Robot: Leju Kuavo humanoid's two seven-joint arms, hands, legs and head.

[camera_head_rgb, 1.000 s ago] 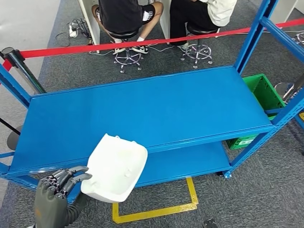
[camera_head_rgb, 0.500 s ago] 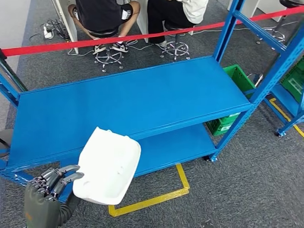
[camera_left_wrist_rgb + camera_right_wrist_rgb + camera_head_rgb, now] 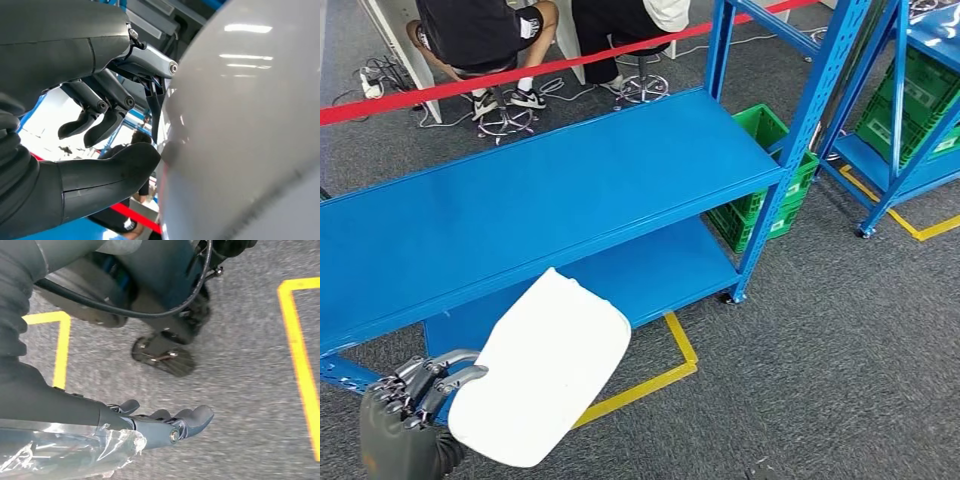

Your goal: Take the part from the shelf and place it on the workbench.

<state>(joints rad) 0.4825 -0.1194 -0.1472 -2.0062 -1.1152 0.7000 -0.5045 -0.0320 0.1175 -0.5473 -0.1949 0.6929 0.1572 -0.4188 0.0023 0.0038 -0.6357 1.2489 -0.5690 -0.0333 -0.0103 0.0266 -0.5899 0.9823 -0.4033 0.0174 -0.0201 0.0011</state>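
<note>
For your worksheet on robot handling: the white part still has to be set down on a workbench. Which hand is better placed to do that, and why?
The left hand: it already holds the white part by its edge. The right hand hangs over the floor, holding nothing.

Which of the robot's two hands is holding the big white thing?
The left hand. It grips the edge of the white part in front of the blue shelf. The right hand holds nothing, its fingers stretched out over the grey floor.
</note>
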